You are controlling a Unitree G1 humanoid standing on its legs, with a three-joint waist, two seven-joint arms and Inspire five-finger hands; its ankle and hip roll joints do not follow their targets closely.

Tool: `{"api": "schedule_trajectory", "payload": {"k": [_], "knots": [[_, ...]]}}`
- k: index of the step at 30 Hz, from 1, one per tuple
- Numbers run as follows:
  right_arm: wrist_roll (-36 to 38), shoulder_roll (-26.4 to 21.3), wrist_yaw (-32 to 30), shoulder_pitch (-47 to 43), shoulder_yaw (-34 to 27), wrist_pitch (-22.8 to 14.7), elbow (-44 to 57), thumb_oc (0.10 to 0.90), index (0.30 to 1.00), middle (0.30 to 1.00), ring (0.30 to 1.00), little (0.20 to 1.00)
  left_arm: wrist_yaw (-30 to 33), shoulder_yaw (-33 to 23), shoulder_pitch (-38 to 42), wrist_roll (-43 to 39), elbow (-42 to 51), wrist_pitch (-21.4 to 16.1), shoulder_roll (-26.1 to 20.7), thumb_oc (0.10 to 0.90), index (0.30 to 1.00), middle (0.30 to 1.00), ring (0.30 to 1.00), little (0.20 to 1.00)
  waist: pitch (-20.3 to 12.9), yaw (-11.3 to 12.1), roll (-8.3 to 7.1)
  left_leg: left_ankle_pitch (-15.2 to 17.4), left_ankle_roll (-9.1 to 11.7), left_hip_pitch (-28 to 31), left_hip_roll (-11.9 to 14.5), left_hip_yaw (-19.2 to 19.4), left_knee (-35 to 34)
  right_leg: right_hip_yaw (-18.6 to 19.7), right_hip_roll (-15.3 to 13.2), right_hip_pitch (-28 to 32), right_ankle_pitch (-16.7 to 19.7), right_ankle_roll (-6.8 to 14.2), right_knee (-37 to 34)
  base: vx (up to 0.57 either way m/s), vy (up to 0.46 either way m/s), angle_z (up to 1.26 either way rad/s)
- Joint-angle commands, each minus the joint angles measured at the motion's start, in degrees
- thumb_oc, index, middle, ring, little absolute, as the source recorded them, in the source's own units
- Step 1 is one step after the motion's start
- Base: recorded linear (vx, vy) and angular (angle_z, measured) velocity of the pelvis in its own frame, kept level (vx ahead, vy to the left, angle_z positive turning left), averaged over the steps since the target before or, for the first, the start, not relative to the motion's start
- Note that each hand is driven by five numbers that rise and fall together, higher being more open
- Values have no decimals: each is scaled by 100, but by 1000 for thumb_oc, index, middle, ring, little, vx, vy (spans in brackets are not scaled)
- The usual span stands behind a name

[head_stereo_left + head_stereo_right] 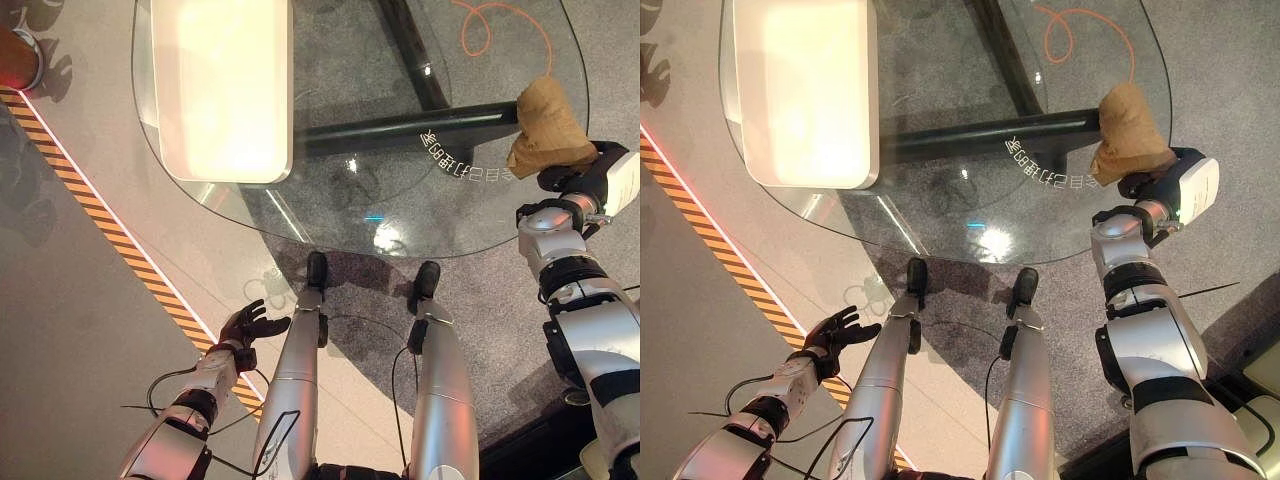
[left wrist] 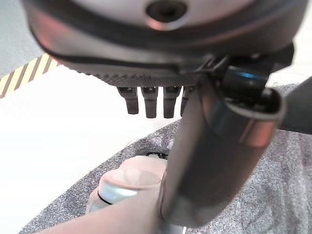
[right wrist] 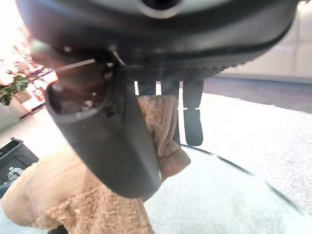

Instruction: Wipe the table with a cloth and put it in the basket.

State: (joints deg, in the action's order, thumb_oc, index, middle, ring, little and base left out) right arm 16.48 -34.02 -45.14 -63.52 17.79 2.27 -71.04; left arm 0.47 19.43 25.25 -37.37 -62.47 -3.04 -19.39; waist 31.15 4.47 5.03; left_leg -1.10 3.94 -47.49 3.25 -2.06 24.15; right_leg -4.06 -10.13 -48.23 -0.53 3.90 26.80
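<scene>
Down at the left, the left hand (image 1: 250, 325) hangs over the floor beside the striped tape (image 1: 100, 215), fingers loosely spread and holding nothing. A white tray (image 1: 225, 90) sits on the glass desk (image 1: 400, 215). At the desk's right edge, the right hand (image 1: 1150, 182) seems to pinch the tan cloth (image 1: 545, 125), bunched on the glass.

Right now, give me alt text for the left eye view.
The right hand grips a tan cloth on the round glass table at its right edge. The left hand hangs open, low beside a striped floor line.
</scene>
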Motion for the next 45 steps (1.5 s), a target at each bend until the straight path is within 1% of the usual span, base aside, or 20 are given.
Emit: {"api": "schedule_trajectory", "payload": {"k": [1, 4, 7, 8, 13, 16, 17, 19, 20, 22, 26, 28, 32, 36, 37, 40, 43, 45], "knots": [[17, -1014, -609, -75, -125, -238, 34, 100, 300, 300, 300, 200, -24, -179, -201, -174, -402, 13, -249, 800, 900, 900, 900, 900, -135, -27, 23, 253, -446, 48, -335, 55, 136, -257, 430, 4, -121, -245, 123, 0, 0, 0], [-73, -948, -428, -104, -50, -422, 159, 100, 300, 300, 300, 200, -33, -164, -198, -167, -388, 7, -244, 800, 900, 900, 900, 900, -135, -23, 24, 251, -444, 59, -343, 52, 125, -265, 428, 14, -114, -243, 104, 0, 0, 0], [-498, -797, -255, -197, 172, -487, 471, 100, 300, 300, 300, 200, 12, -139, -184, -162, -350, 14, -210, 800, 900, 900, 900, 900, -135, -16, 21, 238, -437, 76, -365, 39, 96, -262, 441, 34, -113, -243, 67, 0, 0, 0], [-755, -706, -168, -268, 358, -426, 684, 100, 300, 300, 300, 200, 13, -147, -174, -133, -331, 29, -202, 800, 900, 900, 900, 900, -135, -10, 20, 225, -424, 83, -366, 44, 82, -268, 440, 40, -111, -245, 53, 0, 0, 0], [-1259, -405, 214, -278, 856, -271, 1212, 100, 300, 300, 300, 200, 45, -131, -134, -99, -342, -5, -141, 800, 900, 900, 900, 900, -135, 0, 7, 181, -398, 82, -367, 49, 26, -299, 440, 41, -111, -263, 10, 0, 0, 0], [-1339, -267, 297, -294, 1029, -238, 1277, 100, 300, 300, 300, 200, 71, -101, -128, -95, -335, -33, -82, 800, 900, 900, 900, 900, -135, 14, 25, 170, -392, 94, -379, 57, 2, -309, 441, 62, -126, -275, -16, -6, 6, -1], [-1378, -153, 374, -317, 1163, -250, 1283, 100, 300, 300, 300, 200, 39, -72, -121, -109, -376, -94, -60, 800, 900, 900, 900, 900, -135, 38, 45, 157, -389, 94, -383, 70, -11, -329, 429, 75, -140, -289, -26, 0, 0, 0], [-1449, -96, 418, -310, 1218, -249, 1280, 100, 300, 300, 300, 200, 34, -64, -116, -106, -395, -119, -42, 800, 900, 900, 900, 900, -135, 46, 55, 148, -387, 94, -388, 72, -18, -338, 425, 73, -142, -292, -25, 0, 0, 0], [-1484, 31, 434, -295, 1338, -190, 1342, 100, 300, 300, 300, 200, 54, -40, -108, -115, -387, -127, -5, 800, 900, 900, 900, 900, -135, 66, 82, 134, -384, 95, -400, 78, -34, -357, 413, 77, -152, -301, -29, 0, 0, 0], [-1525, 116, 444, -291, 1381, -143, 1366, 100, 300, 300, 300, 200, 73, -27, -115, -104, -378, -135, 26, 800, 900, 900, 900, 900, -135, 80, 97, 129, -383, 92, -408, 80, -38, -364, 405, 77, -163, -308, -24, 0, 0, 0], [-1649, 291, 533, -236, 1472, -101, 1394, 100, 300, 300, 300, 200, 93, -1, -139, -84, -367, -166, 77, 800, 900, 900, 900, 900, -135, 112, 107, 114, -385, 88, -408, 94, -53, -396, 392, 83, -167, -321, -32, 0, 0, 0], [-1735, 388, 584, -212, 1525, -1, 1463, 100, 300, 300, 300, 200, 131, 12, -163, -55, -332, -188, 139, 800, 900, 900, 900, 900, -135, 131, 112, 102, -388, 81, -420, 91, -61, -405, 394, 84, -169, -329, -34, 0, 0, 0], [-2040, 511, 701, -168, 1687, 84, 1555, 100, 300, 300, 300, 200, 163, 43, -179, -45, -307, -210, 183, 800, 900, 900, 900, 900, -135, 152, 118, 86, -398, 80, -429, 94, -72, -427, 390, 78, -165, -336, -29, 0, 0, 0], [-2267, 592, 797, -131, 1833, 40, 1632, 100, 300, 300, 300, 200, 213, 49, -192, -10, -273, -215, 221, 800, 900, 900, 900, 900, -135, 165, 128, 71, -397, 69, -434, 97, -69, -435, 384, 64, -161, -341, -19, 0, 0, 0], [-2472, 646, 863, -116, 1918, 4, 1713, 100, 300, 300, 300, 200, 219, 47, -193, 9, -253, -213, 231, 800, 900, 900, 900, 900, -135, 170, 139, 64, -396, 60, -442, 96, -74, -439, 381, 52, -158, -342, -20, 0, 0, 0], [-2756, 746, 969, -89, 2101, -21, 1944, 100, 300, 300, 300, 200, 264, 67, -182, 28, -222, -196, 258, 800, 900, 900, 900, 900, -135, 177, 148, 48, -391, 59, -450, 96, -84, -445, 369, 43, -151, -342, -20, 0, 0, 0], [-2893, 805, 1065, -68, 2210, 10, 2126, 100, 300, 300, 300, 200, 277, 72, -182, 39, -211, -187, 269, 800, 900, 900, 900, 900, -135, 175, 146, 39, -389, 66, -457, 98, -85, -443, 366, 47, -146, -343, -20, 0, 0, 0], [-3048, 908, 1241, -32, 2359, -7, 2314, 100, 300, 300, 300, 200, 261, 52, -173, 77, -211, -182, 286, 800, 900, 900, 900, 900, -135, 175, 145, 23, -383, 71, -462, 98, -91, -433, 370, 39, -141, -344, -10, 0, 0, 0]]}}
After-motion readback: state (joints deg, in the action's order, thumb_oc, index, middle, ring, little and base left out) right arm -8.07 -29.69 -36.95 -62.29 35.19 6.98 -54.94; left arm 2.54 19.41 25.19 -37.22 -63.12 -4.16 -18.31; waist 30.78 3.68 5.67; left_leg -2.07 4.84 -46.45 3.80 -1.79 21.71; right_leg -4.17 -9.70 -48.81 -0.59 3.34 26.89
